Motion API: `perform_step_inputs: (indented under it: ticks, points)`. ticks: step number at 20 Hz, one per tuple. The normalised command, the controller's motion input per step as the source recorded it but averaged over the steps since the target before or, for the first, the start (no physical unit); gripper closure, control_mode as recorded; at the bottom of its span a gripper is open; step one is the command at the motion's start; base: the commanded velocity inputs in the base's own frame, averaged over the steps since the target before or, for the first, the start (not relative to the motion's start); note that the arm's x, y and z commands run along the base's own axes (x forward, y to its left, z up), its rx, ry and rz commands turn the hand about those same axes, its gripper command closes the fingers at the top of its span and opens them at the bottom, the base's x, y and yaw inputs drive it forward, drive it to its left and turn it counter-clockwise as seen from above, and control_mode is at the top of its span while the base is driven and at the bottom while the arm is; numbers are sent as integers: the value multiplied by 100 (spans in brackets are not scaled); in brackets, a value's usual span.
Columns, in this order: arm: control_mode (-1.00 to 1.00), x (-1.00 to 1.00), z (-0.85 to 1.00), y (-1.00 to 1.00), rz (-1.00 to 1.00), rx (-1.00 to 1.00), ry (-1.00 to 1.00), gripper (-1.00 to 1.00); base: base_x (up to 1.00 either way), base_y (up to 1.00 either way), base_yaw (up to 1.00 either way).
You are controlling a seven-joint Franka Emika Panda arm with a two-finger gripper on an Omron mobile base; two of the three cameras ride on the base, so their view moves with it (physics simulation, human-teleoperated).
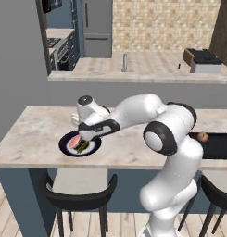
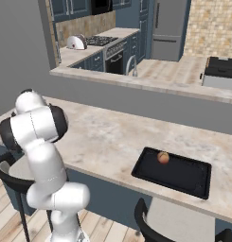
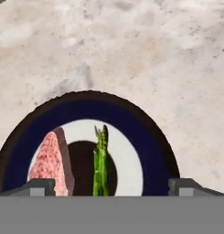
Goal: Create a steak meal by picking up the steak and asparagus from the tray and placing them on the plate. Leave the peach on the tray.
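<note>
The round navy plate with a white ring sits near the counter's front edge. On it lie the pinkish steak and the green asparagus, side by side. My gripper hangs just above the plate. In the hand view the steak lies left of the asparagus on the plate. My gripper is open, its fingertips spread wide on either side of the stalk without touching it. To the right, the black tray holds the peach; the base views also show this tray and peach.
Black bar stools stand under the counter's front edge. Behind the pale stone counter runs a higher back counter with a faucet. A stove and a fridge stand farther back.
</note>
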Motion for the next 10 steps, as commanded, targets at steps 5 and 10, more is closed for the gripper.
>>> perform_step_inputs:
  ticks: [5, 10]
  points:
    - [-100, -96, 57, -66, 0, 8, -14, -100, 0, 0, 0]
    - [-100, -100, 46, -90, 0, 15, -30, -100, 0, 0, 0]
